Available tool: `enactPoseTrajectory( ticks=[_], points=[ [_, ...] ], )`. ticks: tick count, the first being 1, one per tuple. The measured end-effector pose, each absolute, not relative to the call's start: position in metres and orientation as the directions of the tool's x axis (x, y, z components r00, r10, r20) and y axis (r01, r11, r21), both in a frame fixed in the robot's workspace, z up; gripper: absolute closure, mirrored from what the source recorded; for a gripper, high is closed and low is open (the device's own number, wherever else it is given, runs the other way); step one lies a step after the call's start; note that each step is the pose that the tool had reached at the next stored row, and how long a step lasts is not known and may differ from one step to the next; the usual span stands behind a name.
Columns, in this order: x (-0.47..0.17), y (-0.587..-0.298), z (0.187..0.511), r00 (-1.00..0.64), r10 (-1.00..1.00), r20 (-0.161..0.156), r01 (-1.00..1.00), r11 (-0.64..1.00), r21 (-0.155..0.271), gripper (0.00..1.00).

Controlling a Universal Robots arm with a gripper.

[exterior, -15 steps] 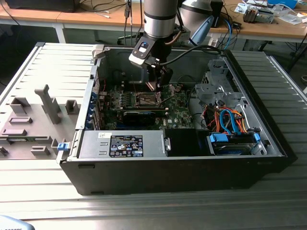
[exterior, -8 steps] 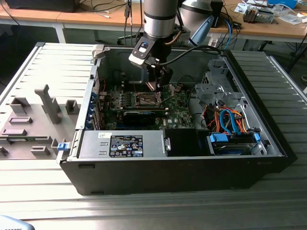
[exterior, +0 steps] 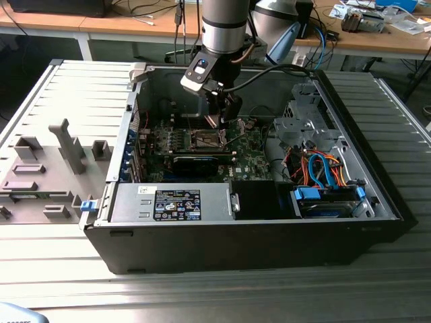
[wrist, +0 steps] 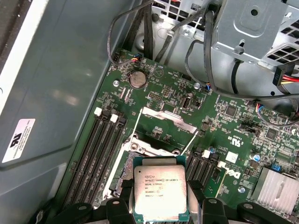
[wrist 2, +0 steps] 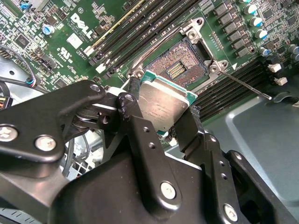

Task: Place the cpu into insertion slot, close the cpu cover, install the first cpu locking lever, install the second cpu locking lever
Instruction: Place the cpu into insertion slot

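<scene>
the small flat square silver-grey cpu (wrist: 160, 192) sits between the jaws of the black gripper (wrist 2: 163, 100), over the green circuit board (wrist: 163, 91), near the small square black insertion slot (wrist 2: 180, 65), inside the open black computer case (exterior: 202, 252).

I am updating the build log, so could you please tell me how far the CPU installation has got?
Done: nothing seated yet. In hand: the gripper holds the cpu by its edges, close to the insertion slot, whose contacts lie bare. Left: seating the chip, closing the cpu cover, which stands raised, and latching both locking levers, which stick up free.
</scene>
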State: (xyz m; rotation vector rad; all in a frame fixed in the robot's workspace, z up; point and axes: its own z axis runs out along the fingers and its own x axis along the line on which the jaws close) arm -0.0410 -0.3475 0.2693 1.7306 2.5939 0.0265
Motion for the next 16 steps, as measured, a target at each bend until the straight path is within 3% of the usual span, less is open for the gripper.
enactPoseTrajectory(
  ticks=[16],
  points=[
    [-0.041,-0.3475,0.2683,-0.372,0.928,-0.01,0.928,0.373,0.027,0.45]
  ],
)
